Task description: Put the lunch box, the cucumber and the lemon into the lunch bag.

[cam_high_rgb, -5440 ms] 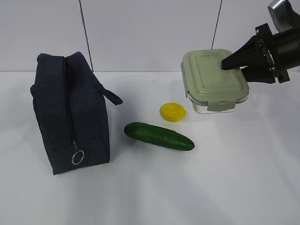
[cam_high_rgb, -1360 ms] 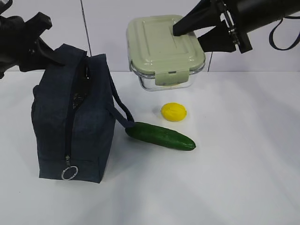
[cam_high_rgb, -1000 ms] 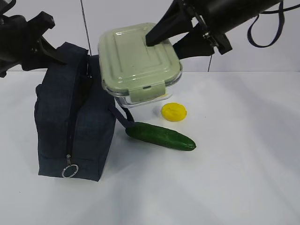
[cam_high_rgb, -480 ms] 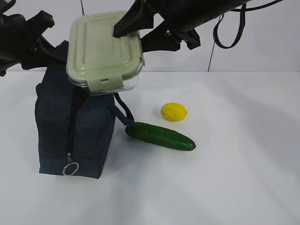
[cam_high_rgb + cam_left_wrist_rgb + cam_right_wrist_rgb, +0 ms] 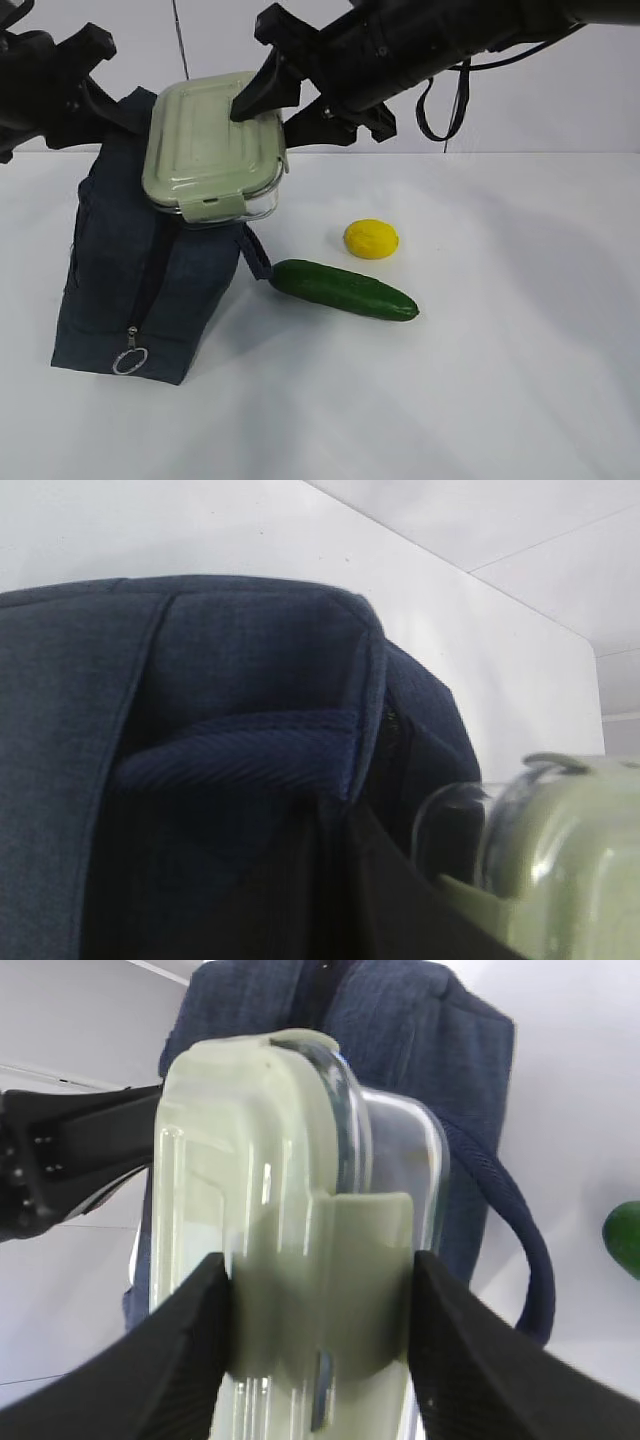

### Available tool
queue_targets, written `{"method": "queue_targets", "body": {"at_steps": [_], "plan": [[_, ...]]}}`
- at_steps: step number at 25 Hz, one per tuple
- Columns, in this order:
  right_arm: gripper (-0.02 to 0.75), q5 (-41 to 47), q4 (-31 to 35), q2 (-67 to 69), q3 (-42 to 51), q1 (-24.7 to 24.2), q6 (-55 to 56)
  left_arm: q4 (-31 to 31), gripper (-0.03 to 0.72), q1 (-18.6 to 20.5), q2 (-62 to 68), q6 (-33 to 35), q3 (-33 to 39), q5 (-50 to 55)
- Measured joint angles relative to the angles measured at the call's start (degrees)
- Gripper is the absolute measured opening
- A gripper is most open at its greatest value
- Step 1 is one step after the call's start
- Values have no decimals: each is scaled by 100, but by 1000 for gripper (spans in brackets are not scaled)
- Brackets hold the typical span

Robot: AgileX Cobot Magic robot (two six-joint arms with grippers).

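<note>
Upper left of frame: the right gripper (image 5: 268, 105) clamps a flat clear lunch box with a sage-green clip lid (image 5: 212, 145), tilted over the top of a boxy navy fabric lunch bag (image 5: 130, 290). The left gripper (image 5: 95, 100) pinches the fabric at the bag's top. A glossy dark green cucumber (image 5: 343, 289) and a small yellow lemon (image 5: 371, 239) lie at centre on the smooth white table (image 5: 500, 380) before a pale wall (image 5: 560, 100).

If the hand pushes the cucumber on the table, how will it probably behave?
The cucumber looks round and lies free on the smooth table, so it may roll sideways. Its glossy skin could slip between fingers. It looks stiff, not floppy.
</note>
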Motion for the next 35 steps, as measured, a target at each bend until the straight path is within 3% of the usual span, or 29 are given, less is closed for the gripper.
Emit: {"method": "queue_targets", "body": {"at_steps": [13, 18, 31, 35], "plan": [[412, -41, -832, 359, -196, 0, 227, -21, 8, -31, 0, 0, 0, 49], [412, -66, -919, 397, -196, 76, 249, -21, 8, -366, 0, 56, 0, -89], [412, -368, -881, 730, -196, 519, 260, -558, 8, -709, 0, 108, 0, -451], [412, -644, -479, 839, -196, 592, 11, -609, 8, -709, 0, 108, 0, -513]]}}
